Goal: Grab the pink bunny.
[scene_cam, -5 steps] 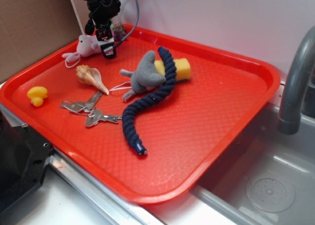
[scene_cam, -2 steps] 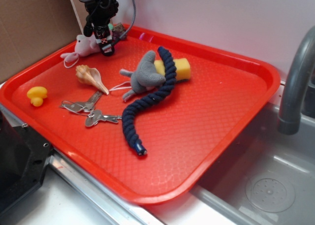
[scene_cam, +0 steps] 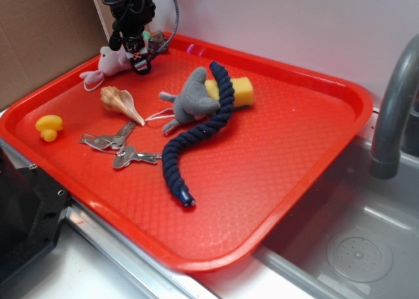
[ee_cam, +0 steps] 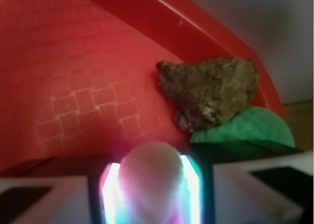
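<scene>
Now the black robot hand (scene_cam: 136,55) is clenched on the small pale pink plush bunny (scene_cam: 110,62), which lies at the far left corner of the red plastic tray (scene_cam: 275,181), whitish ears flopped outward.

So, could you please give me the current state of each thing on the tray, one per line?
tool: down at the pink bunny, a pale pink shape between its fingers in the wrist view
pink bunny: lying at the tray's back left corner
grey plush: lying across the yellow sponge
navy rope: draped over the yellow sponge
shell: on its side
keys: flat
rubber duck: tipped over
tray: flat
</scene>
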`<state>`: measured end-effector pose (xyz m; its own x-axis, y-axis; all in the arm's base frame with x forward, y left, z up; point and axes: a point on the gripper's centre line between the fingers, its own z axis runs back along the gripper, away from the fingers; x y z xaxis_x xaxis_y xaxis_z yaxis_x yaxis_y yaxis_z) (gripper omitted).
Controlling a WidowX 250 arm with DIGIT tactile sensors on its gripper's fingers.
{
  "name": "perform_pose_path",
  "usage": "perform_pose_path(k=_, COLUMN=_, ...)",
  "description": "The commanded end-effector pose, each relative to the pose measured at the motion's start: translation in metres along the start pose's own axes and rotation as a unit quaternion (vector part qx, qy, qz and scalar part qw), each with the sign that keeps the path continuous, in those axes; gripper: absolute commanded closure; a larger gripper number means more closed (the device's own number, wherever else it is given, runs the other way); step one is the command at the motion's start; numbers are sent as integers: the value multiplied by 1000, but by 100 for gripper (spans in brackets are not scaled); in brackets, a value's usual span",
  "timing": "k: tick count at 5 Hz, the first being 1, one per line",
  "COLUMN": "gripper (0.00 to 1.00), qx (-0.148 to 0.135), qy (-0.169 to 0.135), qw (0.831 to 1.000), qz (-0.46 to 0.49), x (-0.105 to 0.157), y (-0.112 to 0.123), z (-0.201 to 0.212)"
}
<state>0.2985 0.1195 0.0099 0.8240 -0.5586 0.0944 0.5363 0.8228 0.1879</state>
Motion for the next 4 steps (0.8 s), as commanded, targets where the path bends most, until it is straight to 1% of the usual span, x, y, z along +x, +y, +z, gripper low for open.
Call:
perform_pose_path(k=1, gripper=100, qx=-62, qy=-39, qw=994, qz=86, x=-8, y=-47, z=88)
perform_pose_path(k=2, gripper=100, qx=-105, qy=-70, qw=981, qz=149, x=-6, y=-69, z=146)
perform_pose_path(k=3, gripper=100, qx=-104, qy=-87, qw=976, qz=170, x=5, y=-80, z=198)
perform_pose_path(k=4, gripper=100, qx=-100, qy=-84, qw=971, qz=198, x=18, y=-83, z=249)
